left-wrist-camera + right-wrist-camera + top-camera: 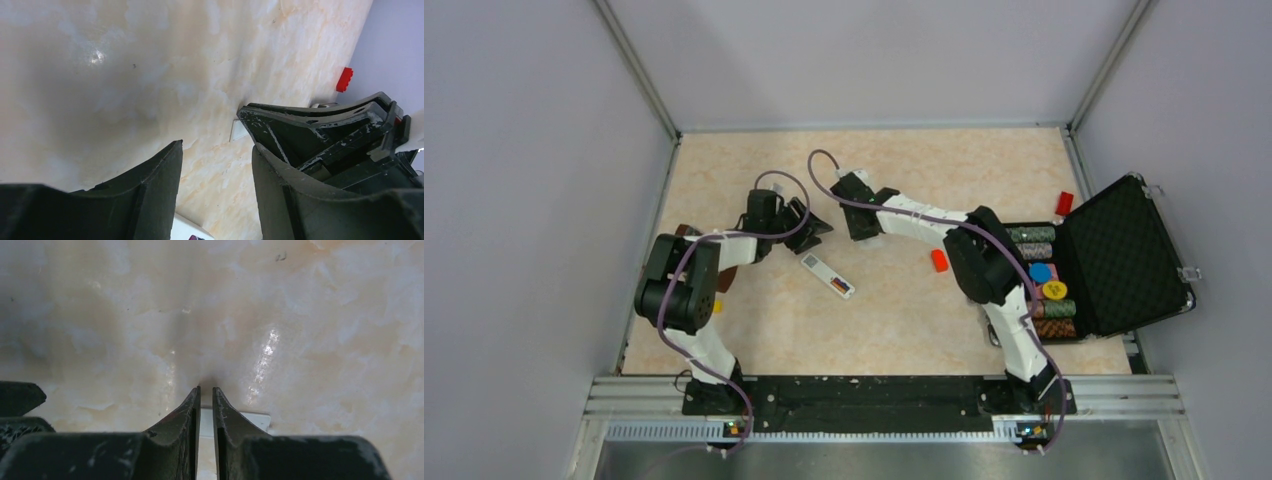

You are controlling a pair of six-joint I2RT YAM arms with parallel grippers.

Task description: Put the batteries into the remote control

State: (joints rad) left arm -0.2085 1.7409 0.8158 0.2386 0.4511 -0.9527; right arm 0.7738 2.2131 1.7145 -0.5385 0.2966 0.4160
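Observation:
The remote control (pixel 826 273) lies face down in the middle of the table. Both batteries (pixel 841 287), one dark purple and one orange-brown, sit in its open compartment at the near end. My left gripper (pixel 814 224) is open and empty, just beyond the remote's far end. In the left wrist view (pixel 216 150) a remote corner (pixel 186 229) shows at the bottom edge. My right gripper (pixel 864 228) is nearly shut, its tips (pixel 206 389) down over a small loose white plate (pixel 252 419) that lies flat on the table. The plate also shows in the left wrist view (pixel 238 131).
A red block (pixel 939 260) lies right of the remote, and another (pixel 1064 203) lies by an open black case (pixel 1124 255) of coloured chips at the right. A yellow piece (pixel 717 307) and a brown object (pixel 686 230) lie by the left arm.

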